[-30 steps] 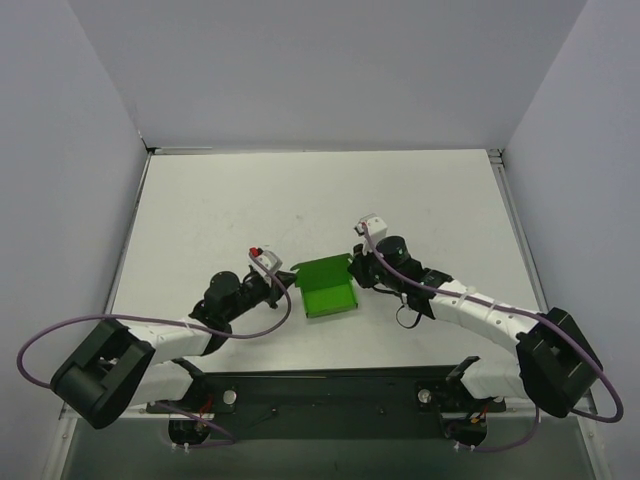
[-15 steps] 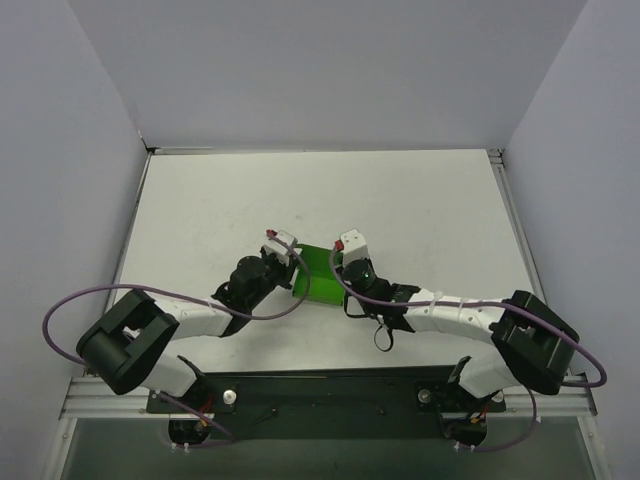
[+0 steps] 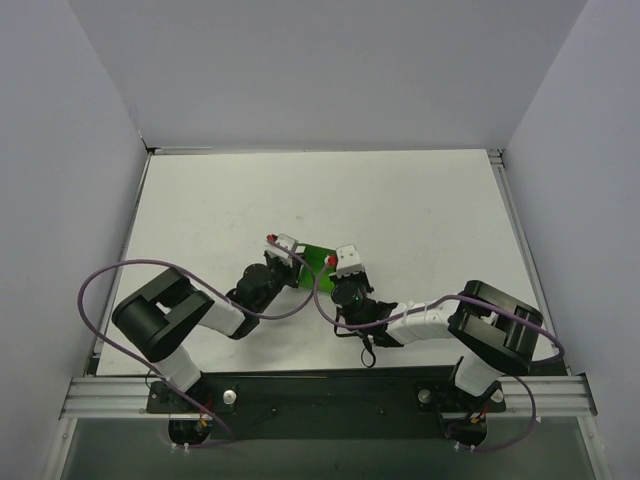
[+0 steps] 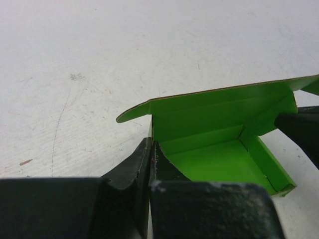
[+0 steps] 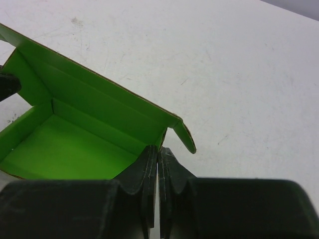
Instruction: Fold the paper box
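The paper box [image 4: 214, 164] is bright green and open, its lid flap standing up at the back. My left gripper [image 4: 151, 149] is shut on the lid's left side flap, one finger inside and one outside. My right gripper [image 5: 158, 152] is shut on the right side flap of the paper box's lid, just below a small corner tab. From above, only a strip of the paper box [image 3: 318, 258] shows between the left gripper [image 3: 298, 262] and the right gripper [image 3: 338, 270]. The wrists cover the rest.
The white table [image 3: 420, 210] carries faint scuffs and nothing else. Grey walls close it in on three sides. Both arms are folded in tight near the front rail [image 3: 320, 395], with purple cables [image 3: 95, 290] looping out beside them.
Both arms have swung inward and folded up. The box has shifted up and left in the top view and is now mostly covered by the wrists. Both grippers stayed shut.
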